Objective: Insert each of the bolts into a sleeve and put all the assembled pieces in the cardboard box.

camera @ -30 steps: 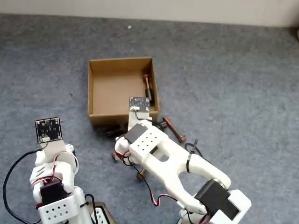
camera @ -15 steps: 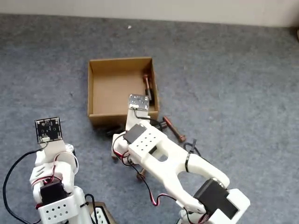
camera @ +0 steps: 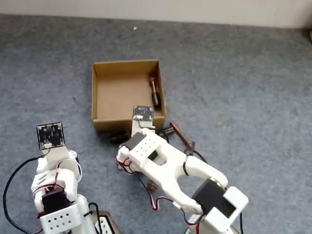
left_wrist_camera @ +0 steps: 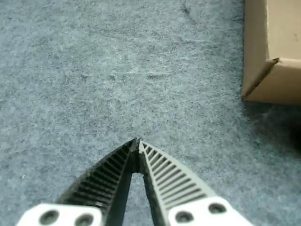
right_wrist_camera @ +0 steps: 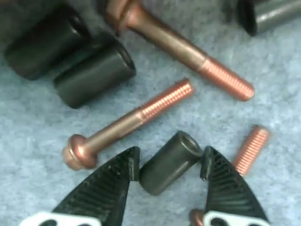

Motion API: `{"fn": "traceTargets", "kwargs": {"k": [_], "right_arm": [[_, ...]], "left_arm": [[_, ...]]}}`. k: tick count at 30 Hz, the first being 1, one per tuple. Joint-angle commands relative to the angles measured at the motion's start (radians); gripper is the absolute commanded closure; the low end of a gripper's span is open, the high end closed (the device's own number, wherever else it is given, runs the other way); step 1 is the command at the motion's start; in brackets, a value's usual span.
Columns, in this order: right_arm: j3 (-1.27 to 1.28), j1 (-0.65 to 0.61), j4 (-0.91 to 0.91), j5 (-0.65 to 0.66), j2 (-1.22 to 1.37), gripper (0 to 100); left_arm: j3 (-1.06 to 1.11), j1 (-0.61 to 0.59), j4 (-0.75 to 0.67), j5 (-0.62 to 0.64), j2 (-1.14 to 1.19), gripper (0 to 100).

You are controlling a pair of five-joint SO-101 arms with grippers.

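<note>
My right pincer point(right_wrist_camera: 170, 157) stands spread, its jaws flanking one black sleeve point(right_wrist_camera: 169, 165) that lies on the carpet point(right_wrist_camera: 28, 141). They sit close on both sides, but whether they press it I cannot tell. Judgement: it is placed so to lift that sleeve for mating with a bolt. A copper bolt point(right_wrist_camera: 127, 125) lies just beside the sleeve. A second bolt point(right_wrist_camera: 181, 49) and two more sleeves point(right_wrist_camera: 94, 73) lie beyond. Another threaded end point(right_wrist_camera: 251, 148) is partly hidden behind one jaw.

My left pincer point(left_wrist_camera: 138, 143) is clenched on nothing, over bare carpet near and left of the cardboard box point(camera: 97, 92). One assembled piece point(camera: 154, 92) lies inside, against the right wall. From above, my right arm point(camera: 165, 165) covers most of the loose parts.
</note>
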Motion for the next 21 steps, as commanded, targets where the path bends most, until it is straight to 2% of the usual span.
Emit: {"fn": "traceTargets", "kwargs": {"k": [1,3,5,9,16,21], "right_arm": [[-0.039,0.001,-0.001,-0.005,0.048,81.3],[-0.053,0.002,0.001,-0.005,0.047,87.9],[-0.059,0.015,0.002,-0.003,0.047,98.6],[-0.084,0.048,0.094,0.011,0.045,99.2],[-0.275,0.145,0.392,0.298,0.045,99.4],[-0.389,0.243,0.526,0.497,0.044,99.4]], "left_arm": [[0.019,-0.015,-0.023,-0.005,-0.005,99],[0.019,-0.015,-0.023,-0.005,-0.005,99],[0.019,-0.015,-0.023,-0.005,-0.005,99],[0.019,-0.015,-0.023,-0.005,-0.005,99],[0.019,-0.015,-0.023,-0.005,-0.005,99],[0.019,-0.015,-0.023,-0.005,-0.005,99]]}}
